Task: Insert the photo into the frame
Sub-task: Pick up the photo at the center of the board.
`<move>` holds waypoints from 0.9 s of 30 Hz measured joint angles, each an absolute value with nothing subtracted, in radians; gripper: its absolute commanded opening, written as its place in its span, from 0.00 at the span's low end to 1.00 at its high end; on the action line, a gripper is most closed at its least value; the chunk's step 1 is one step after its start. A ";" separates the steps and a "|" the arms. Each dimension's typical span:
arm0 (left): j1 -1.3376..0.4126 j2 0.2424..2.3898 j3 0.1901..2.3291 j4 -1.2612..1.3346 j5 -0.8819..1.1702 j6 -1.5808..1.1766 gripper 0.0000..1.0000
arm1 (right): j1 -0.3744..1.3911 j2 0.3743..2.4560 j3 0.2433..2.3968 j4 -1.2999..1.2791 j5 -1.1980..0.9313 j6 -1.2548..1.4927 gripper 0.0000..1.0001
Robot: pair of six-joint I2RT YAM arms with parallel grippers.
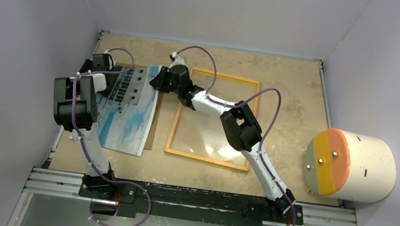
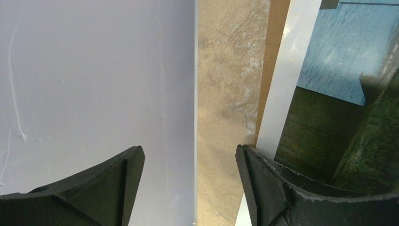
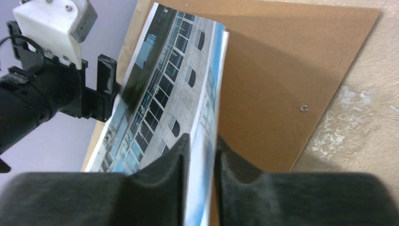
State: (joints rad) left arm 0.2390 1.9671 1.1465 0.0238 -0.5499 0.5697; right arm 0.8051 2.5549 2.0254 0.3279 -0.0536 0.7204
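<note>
The photo [image 1: 127, 112] of a building and blue sky lies face up on the brown backing board [image 3: 282, 70] at the left of the table. Its right edge bows up off the board. My right gripper [image 3: 202, 139] straddles that raised edge, jaws drawn in narrow but open, the photo [image 3: 174, 80] slanting through the gap. My left gripper [image 2: 189, 153] stands open at the photo's [image 2: 339, 56] far-left edge, one finger [image 2: 263, 179] over the white border, the other near the wall. The yellow frame [image 1: 206, 159] lies flat right of the photo, under the right arm.
A white cylinder [image 1: 354, 165] with a yellow and orange end lies at the table's right edge. The grey side wall [image 2: 94, 94] stands close against the left gripper. The backing board [image 1: 153, 124] shows as a thin strip beside the photo.
</note>
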 measured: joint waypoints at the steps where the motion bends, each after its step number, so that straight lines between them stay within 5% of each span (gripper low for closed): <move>1: 0.239 1.967 1.147 0.023 -0.550 0.570 0.77 | 0.796 2.555 2.019 0.339 -0.075 0.745 0.13; 6: 0.242 1.967 1.156 0.007 -0.543 0.570 0.82 | 0.745 2.557 2.016 0.390 -0.162 0.846 0.00; 17: 0.296 1.967 1.330 -0.289 -0.397 0.532 0.85 | 0.656 2.496 1.943 0.379 -0.293 0.923 0.00; 27: 0.285 1.952 1.347 -0.389 -0.334 0.516 0.85 | 0.573 2.138 1.790 0.186 -0.318 0.803 0.00</move>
State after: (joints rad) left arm 0.2852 1.9518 1.3472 -0.3889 -0.3340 0.5163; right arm 0.5732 2.1384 1.7901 0.1856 -0.3183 0.8032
